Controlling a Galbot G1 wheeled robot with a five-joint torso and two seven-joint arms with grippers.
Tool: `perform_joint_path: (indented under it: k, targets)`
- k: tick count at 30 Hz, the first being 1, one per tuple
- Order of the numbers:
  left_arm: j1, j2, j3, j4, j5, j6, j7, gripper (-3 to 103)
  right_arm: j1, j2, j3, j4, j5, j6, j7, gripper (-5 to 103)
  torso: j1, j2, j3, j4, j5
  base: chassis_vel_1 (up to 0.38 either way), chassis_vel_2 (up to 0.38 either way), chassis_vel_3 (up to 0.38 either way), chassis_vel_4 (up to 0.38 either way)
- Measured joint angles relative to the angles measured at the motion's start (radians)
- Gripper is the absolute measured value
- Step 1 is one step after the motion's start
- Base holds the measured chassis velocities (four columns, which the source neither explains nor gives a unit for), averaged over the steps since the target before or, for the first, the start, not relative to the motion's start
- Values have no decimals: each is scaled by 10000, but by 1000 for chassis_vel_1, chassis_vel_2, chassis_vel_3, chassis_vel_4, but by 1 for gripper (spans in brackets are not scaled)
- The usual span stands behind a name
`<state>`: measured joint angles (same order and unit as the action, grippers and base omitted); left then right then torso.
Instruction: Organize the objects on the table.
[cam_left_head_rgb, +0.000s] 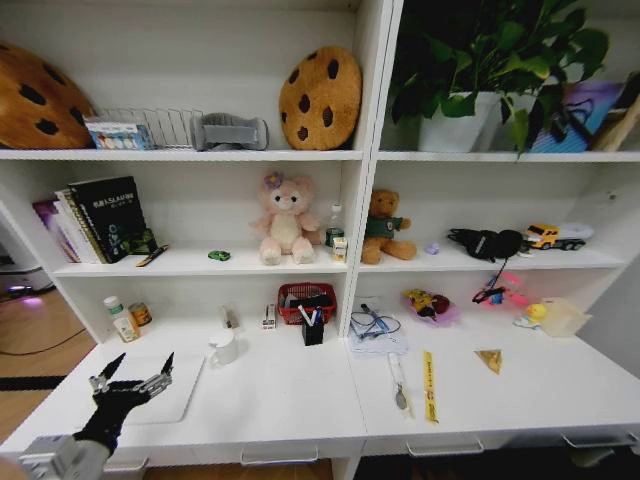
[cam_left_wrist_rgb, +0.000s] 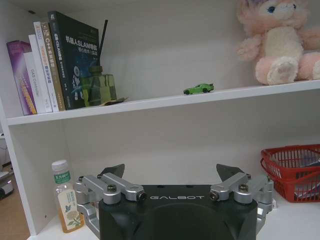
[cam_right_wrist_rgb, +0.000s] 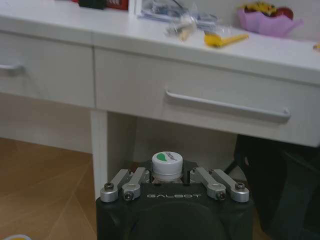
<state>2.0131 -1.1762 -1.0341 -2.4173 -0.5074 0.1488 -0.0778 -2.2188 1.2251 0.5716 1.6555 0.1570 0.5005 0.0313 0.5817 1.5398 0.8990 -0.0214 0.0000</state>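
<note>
- My left gripper (cam_left_head_rgb: 133, 372) hangs over the near left corner of the tabletop (cam_left_head_rgb: 280, 400), above a flat white pad (cam_left_head_rgb: 165, 390), with its 2 fingers spread wide and nothing between them.
- From my left wrist, that gripper (cam_left_wrist_rgb: 172, 172) faces the shelving, and the fingertips (cam_left_wrist_rgb: 114, 170) stand well apart.
- My right gripper (cam_right_wrist_rgb: 174, 172) is below the tabletop edge, in front of a drawer (cam_right_wrist_rgb: 200, 102) with a silver bar handle (cam_right_wrist_rgb: 227, 106). Its fingers are closed around a small bottle (cam_right_wrist_rgb: 167, 165) with a white cap bearing a green mark.
- A tiny green toy car (cam_left_wrist_rgb: 198, 89) sits on the middle shelf (cam_left_wrist_rgb: 165, 101), between the books (cam_left_wrist_rgb: 50, 62) and the pink plush bear (cam_left_wrist_rgb: 280, 40).
- A white-capped bottle (cam_left_head_rgb: 121, 318) stands at the back left of the tabletop, just beside a small jar (cam_left_head_rgb: 141, 314).
- A red basket (cam_left_head_rgb: 306, 300) sits by the shelf divider, with a black pen holder (cam_left_head_rgb: 313, 328) just in front of it.
- A white mug (cam_left_head_rgb: 224, 348) stands near the pad.
- On the right half of the tabletop lie a yellow strip (cam_left_head_rgb: 429, 385) and a tangle of cables (cam_left_head_rgb: 375, 325).
</note>
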Motion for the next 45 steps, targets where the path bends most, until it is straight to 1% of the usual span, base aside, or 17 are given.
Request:
perform_joint_path:
  k: [2,3,5,8,9,13,16,17,19,25,27,30,34,36,43,44,45]
  targets:
    - [-1,0,0,1,0,0,0,100,1252,-150,-248,-1328,546,-348,-25,30,0,-1,0,-3,4,0,0,0,0]
    - [-1,0,0,1,0,0,0,100,1252,-150,-248,-1328,546,-348,-25,30,0,-1,0,-3,4,0,0,0,0]
    - [0,0,0,0,0,-1,-1,100,2646,-138,-597,-2508,1006,-787,-132,30,0,-2,0,0,1,0,0,0,0]
    - [0,0,0,0,0,0,0,100,3065,-95,-712,-2858,1036,-869,-173,30,0,-1,0,0,2,0,0,0,0]
    - [-1,0,0,0,0,0,-1,100,3696,-41,-928,-3457,1069,-952,-186,30,1,-1,0,0,0,0,0,0,0]
    - [0,0,0,0,0,0,0,100,4570,76,-1126,-4416,904,-949,-185,30,1,-1,1,-4,0,0,0,0,0]
    - [-1,0,0,0,0,0,0,100,6013,222,-1342,-5953,745,-895,-143,30,1,-2,1,-1,0,0,0,0,0]
    - [-1,0,0,0,0,0,0,100,6013,222,-1342,-5953,745,-895,-143,30,1,-2,1,-1,0,0,0,0,0]
    - [-1,0,0,0,0,-1,0,100,6774,328,-1405,-6669,616,-790,-101,30,2,-1,1,0,-3,0,0,0,0]
    - [-1,0,0,0,0,0,0,100,7640,559,-1425,-7253,241,-699,30,30,2,-2,0,0,-2,0,0,0,0]
    - [0,0,0,0,0,0,0,100,7928,623,-1435,-7607,-30,-463,99,30,2,-1,-1,-4,-2,0,0,0,0]
    - [0,0,0,0,0,0,0,100,8441,691,-1465,-8340,-579,4,149,30,2,-2,0,0,0,0,0,0,0]
    - [-1,0,0,0,0,0,0,100,8771,714,-1541,-8864,-749,238,149,30,2,-1,0,-4,0,0,0,0,0]
    - [-1,0,0,0,0,0,0,100,9287,776,-1595,-9576,-958,479,122,30,3,-1,0,-2,-1,0,0,0,0]
    - [0,0,0,0,0,-1,0,100,10019,921,-1636,-10214,-1111,625,85,30,2,-1,0,-1,-1,0,0,0,0]
    - [-1,0,0,0,0,-1,0,100,10138,953,-1647,-10293,-1138,626,71,27,2,-1,0,2,-1,0,0,0,0]
    - [0,0,0,0,0,0,0,100,10258,995,-1657,-10359,-1156,610,40,32,2,-1,-1,1,-1,0,0,0,0]
